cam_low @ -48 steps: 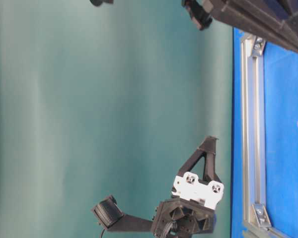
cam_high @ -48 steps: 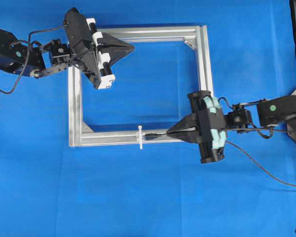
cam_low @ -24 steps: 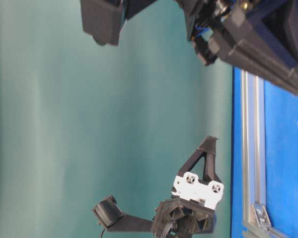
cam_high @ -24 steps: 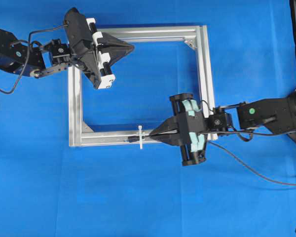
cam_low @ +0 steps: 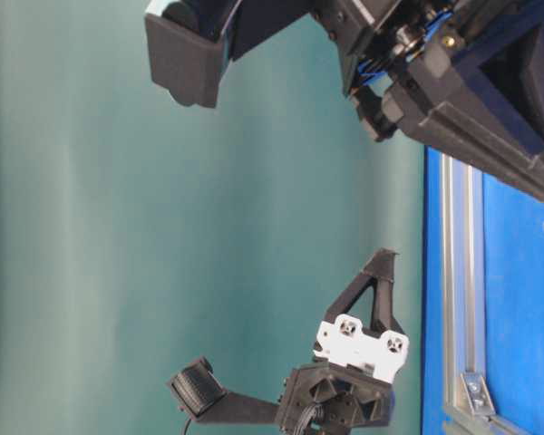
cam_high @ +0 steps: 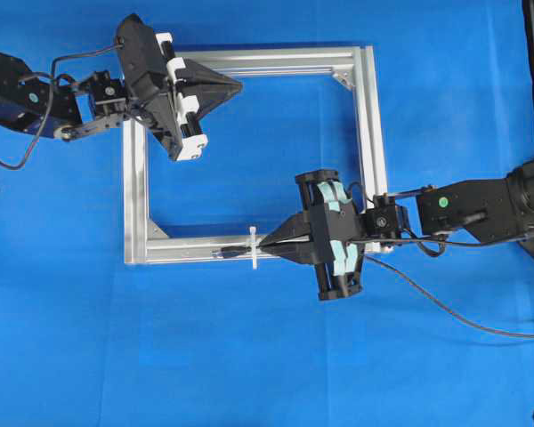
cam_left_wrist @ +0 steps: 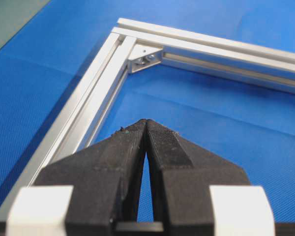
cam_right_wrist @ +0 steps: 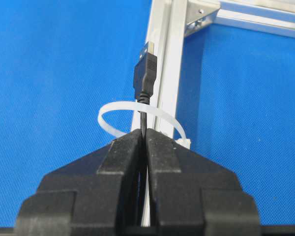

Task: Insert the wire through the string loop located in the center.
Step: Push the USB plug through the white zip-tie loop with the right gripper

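1. Black wire (cam_right_wrist: pixel 143 120), thin and limp: pinched in the right gripper (cam_right_wrist: pixel 143 135) just behind the plug (cam_right_wrist: pixel 145 73), jaws clenched on it.
2. Plug end already past the white string loop (cam_right_wrist: pixel 137 115); wire runs through the loop, plug over the silver frame bar (cam_high: pixel 196 247) beyond it.
3. Loop sits crosswise on the near bar of the frame, gripper tips right up against it in the overhead view (cam_high: pixel 265 241).
4. Handling, judged: wire light and floppy, sags if held far back; short stub ahead of the pads stays straight enough to steer. Best hold stays close behind the plug.
5. Loop looks like thin plastic, springy, easy to bend or knock flat; little side push tolerated.
6. Plug is the stiff part and wider than the wire, likely snag point on any pull-back.
7. Left gripper (cam_left_wrist: pixel 145 125) clamped shut on nothing, hanging over the far left corner of the frame, well apart from the loop.
8. Count: one wire, one loop, one frame, two grippers; two corner brackets visible from overhead.
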Motion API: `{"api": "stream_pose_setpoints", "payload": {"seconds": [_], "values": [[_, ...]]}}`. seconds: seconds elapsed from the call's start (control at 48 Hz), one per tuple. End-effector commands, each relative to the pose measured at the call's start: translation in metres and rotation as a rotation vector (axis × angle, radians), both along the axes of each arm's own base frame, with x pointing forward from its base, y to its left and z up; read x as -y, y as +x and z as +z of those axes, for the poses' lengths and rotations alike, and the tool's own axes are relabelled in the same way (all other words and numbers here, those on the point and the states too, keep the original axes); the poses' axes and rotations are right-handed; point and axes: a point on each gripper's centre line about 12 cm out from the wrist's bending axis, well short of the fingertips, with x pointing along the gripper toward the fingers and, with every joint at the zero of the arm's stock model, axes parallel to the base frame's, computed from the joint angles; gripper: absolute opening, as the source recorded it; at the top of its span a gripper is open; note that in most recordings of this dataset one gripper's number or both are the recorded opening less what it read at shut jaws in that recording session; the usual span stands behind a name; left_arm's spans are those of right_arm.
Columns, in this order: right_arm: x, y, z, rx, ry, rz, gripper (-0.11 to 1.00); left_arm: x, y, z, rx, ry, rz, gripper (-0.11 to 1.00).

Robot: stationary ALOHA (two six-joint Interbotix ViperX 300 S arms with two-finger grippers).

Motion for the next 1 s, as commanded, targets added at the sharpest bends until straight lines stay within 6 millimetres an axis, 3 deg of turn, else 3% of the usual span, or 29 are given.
{"api": "stream_pose_setpoints", "payload": {"seconds": [0.0,0.563,0.792,0.98], "values": [[-0.001,0.006,0.011,0.043,0.005,0.0,-0.03,-0.001,0.002,0.015,0.043,0.016,-0.001,0.0],[-0.001,0.005,0.01,0.04,0.005,0.0,-0.03,0.002,0.004,0.017,0.052,0.005,-0.007,0.0],[-0.001,0.005,0.01,0.04,0.005,0.0,-0.03,0.025,0.007,0.015,0.049,-0.009,-0.065,0.0],[-0.001,0.005,0.01,0.038,0.003,0.001,-0.03,0.06,0.009,0.013,0.049,-0.042,-0.15,0.0]]}}
